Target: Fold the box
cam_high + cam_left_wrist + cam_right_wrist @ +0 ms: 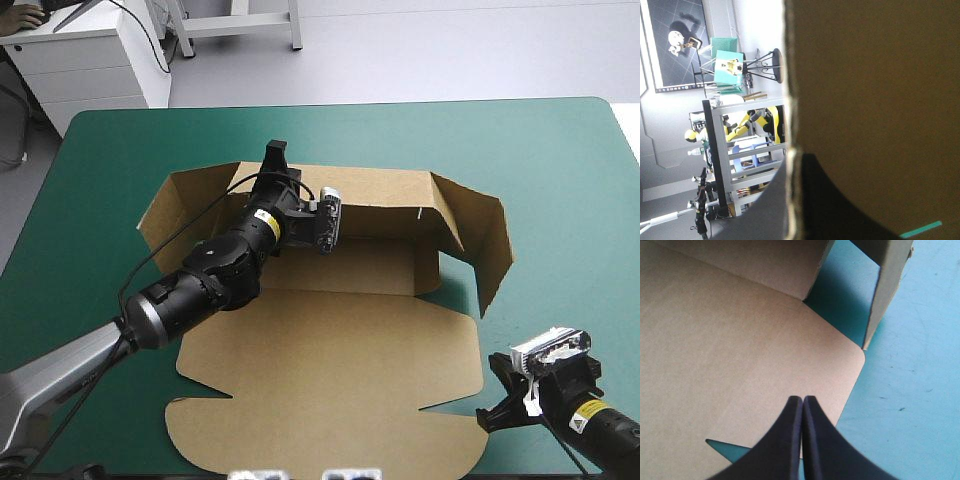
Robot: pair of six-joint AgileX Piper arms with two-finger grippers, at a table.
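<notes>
The box [330, 350] lay in the middle of the table [560, 150]. Its far wall [380, 190] and side walls [490, 245] stood up, and its lid [330, 400] lay flat on the near side. The left gripper [276, 152] was at the top of the far wall, pinching the board between its fingers. The right gripper [802, 402] was by the lid's right corner, fingers pressed together, holding nothing. This looked like the step of raising the walls. Next, I think, the side walls needed tucking in with the far wall held up.

Right tool [802, 400] fingers together, over flat box [730, 350] panel edge; teal-green cover [910, 390] beside.
</notes>
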